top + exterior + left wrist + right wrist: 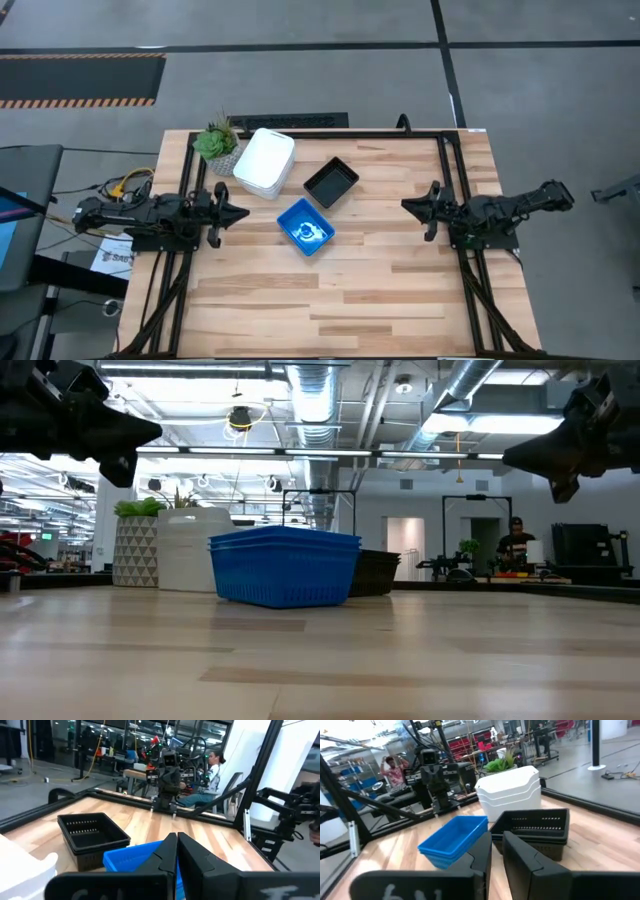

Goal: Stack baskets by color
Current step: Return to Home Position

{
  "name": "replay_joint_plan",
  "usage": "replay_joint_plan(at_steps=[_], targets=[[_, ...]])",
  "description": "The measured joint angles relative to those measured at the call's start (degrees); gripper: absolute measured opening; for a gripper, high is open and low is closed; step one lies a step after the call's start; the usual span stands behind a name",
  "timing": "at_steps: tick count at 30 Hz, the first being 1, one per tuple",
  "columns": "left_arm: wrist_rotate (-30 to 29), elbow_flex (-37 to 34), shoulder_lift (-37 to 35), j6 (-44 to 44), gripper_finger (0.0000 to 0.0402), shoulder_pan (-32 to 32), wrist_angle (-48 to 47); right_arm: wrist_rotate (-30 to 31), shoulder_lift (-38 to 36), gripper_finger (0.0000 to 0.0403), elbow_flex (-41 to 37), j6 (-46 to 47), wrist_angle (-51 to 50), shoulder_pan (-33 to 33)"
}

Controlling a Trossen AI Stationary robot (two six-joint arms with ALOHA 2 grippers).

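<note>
1. Your left gripper [176,851] sits high over the table [210,840], its fingers [197,855] pressed together.
2. Just past it you see the blue baskets [131,860], with the black baskets [92,837] beside them and a white basket [22,870] nearer.
3. Across the table the right arm [167,780] faces you; a person [212,767] sits behind it.

The table [400,290] is pale butcher-block wood, strips glued side by side, with a smooth satin finish that picks up a soft sheen in the low view. All the baskets look like plastic: the white stack [265,162] is smooth, solid-walled and a bit glossy, the blue stack [284,565] is bright with finely ribbed, slotted sides, and the black stack [536,831] is matt with rows of small perforations near the rim. The plant pot [135,550] has a matt white-and-grey triangle pattern, and the frame [440,134] around the table is matt black metal.
</note>
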Motion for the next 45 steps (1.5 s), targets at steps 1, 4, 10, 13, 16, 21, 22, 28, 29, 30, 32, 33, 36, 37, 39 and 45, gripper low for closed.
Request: replay_joint_plan(at_steps=[1,4,10,13,16,21,22,28,29,30,32,33,36,37,39,45], targets=[[-0.07,0.00,0.00,0.33,0.0000,0.00,0.01,0.02,0.00,0.0072,0.00,-0.28,0.00,-0.33],[-0.39,0.00,0.00,1.91,0.0000,0.00,0.01,-0.08,0.00,0.0072,-0.02,-1.46,-0.02,-1.46],[-0.58,-0.04,0.02,5.45,0.0000,0.00,0.03,-0.39,0.00,0.0072,-0.04,-4.66,-0.07,-3.88],[-1.05,-0.04,0.02,5.98,0.0000,0.00,0.05,-0.39,0.00,0.0072,-0.05,-6.23,-0.07,-5.31],[-1.44,-0.04,0.02,5.97,0.0000,0.00,0.07,-0.24,0.00,0.0072,-0.07,-6.23,-0.07,-6.94],[-1.49,-0.07,0.02,5.05,0.0000,0.00,0.10,-6.95,0.00,0.0072,-0.17,-0.50,-0.30,-8.68],[-1.49,-0.07,0.02,5.03,0.0000,0.00,0.12,-10.70,0.00,0.0072,-0.20,0.21,-0.49,-8.81],[-1.48,-0.09,0.02,6.52,0.0000,0.00,0.16,-25.16,0.00,0.0072,-0.20,2.79,-2.02,-8.72],[-1.32,-0.09,0.02,7.36,0.0000,0.00,0.15,-25.14,0.00,0.0072,-0.20,2.01,-2.01,-8.74],[-0.89,-0.09,0.02,8.29,0.0000,0.02,0.14,-25.14,0.00,0.0072,-0.20,0.99,-2.00,-8.89],[-0.11,-0.11,0.02,9.84,0.0000,0.02,0.12,-25.12,0.00,0.0072,-0.20,-1.13,-2.00,-9.56],[-0.11,-0.11,0.02,10.08,0.0000,0.02,0.12,-25.14,0.00,0.0072,-0.20,-1.60,-2.01,-9.97],[-0.11,-0.11,0.02,10.03,0.0000,0.02,0.12,-25.12,0.00,0.0072,-0.20,-1.67,-1.99,-11.13],[-0.11,-0.11,0.02,10.01,0.0000,0.02,0.10,-25.12,0.00,0.0072,-0.20,-1.73,-1.99,-11.36],[-0.11,-0.11,0.04,9.99,0.0000,0.02,0.09,-24.97,0.00,0.0072,-0.20,-1.80,-1.95,-12.01],[-0.11,-0.11,0.04,9.97,0.0000,0.02,0.08,-24.58,0.00,0.0072,-0.20,-1.76,-1.86,-13.40]])
